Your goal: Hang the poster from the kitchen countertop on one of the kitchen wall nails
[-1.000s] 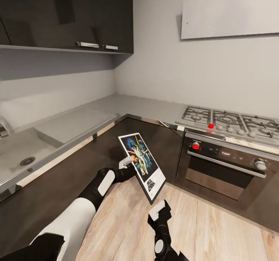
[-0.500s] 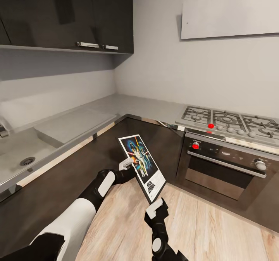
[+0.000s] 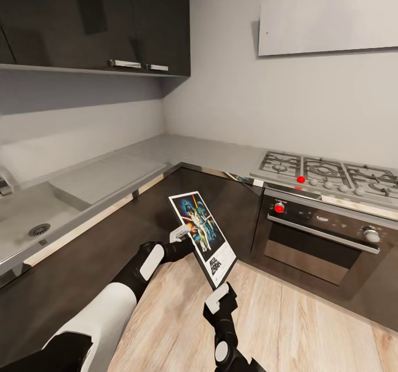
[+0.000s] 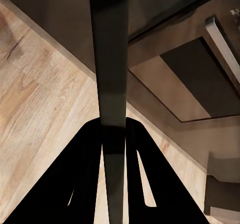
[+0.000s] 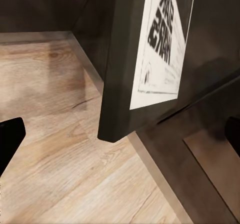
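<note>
The Star Wars poster (image 3: 202, 235) hangs tilted in the air over the wooden floor, in front of the dark cabinets. My left gripper (image 3: 181, 232) is shut on its left edge; in the left wrist view the poster (image 4: 110, 59) runs edge-on between the dark fingers (image 4: 85, 184). My right gripper (image 3: 220, 298) stands open just below the poster's lower corner. In the right wrist view that corner of the poster (image 5: 150, 59) sits between the widely spread fingers (image 5: 10, 139) without touching them. The light-grey kitchen countertop (image 3: 182, 151) runs along the back and left.
A sink (image 3: 33, 217) is set in the worktop at left. A gas hob (image 3: 326, 173) over an oven (image 3: 320, 234) stands at right. Dark wall cabinets (image 3: 99, 24) hang at upper left, a pale hood panel (image 3: 331, 21) at upper right. Wooden floor (image 3: 304, 328) lies below.
My right gripper has moved a little to the left and up, closer under the poster's lower corner. The poster and left gripper have barely shifted.
</note>
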Robot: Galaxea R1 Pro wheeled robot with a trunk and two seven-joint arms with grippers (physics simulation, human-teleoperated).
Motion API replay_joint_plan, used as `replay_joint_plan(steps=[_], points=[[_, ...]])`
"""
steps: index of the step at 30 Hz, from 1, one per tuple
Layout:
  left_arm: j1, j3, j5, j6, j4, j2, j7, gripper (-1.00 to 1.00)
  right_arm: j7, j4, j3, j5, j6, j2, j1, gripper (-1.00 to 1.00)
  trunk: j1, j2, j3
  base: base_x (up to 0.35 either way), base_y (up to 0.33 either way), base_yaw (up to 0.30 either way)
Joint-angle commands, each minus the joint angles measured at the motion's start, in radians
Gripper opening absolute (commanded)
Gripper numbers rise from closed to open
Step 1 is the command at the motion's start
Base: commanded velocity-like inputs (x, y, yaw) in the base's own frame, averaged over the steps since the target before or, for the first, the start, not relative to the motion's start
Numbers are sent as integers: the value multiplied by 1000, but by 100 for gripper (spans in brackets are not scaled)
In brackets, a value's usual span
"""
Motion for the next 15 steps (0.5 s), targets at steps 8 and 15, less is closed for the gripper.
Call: replay_joint_plan(steps=[8,15], points=[[-1,0,-1,2,-1,0,-1,-100,-6,-11,8,-85,32,0,-2,100,0,-1,-1,0,0,0],[-1,0,-1,2,-1,0,-1,-100,-6,-50,8,-100,72,0,-2,100,0,-1,-1,0,0,0]])
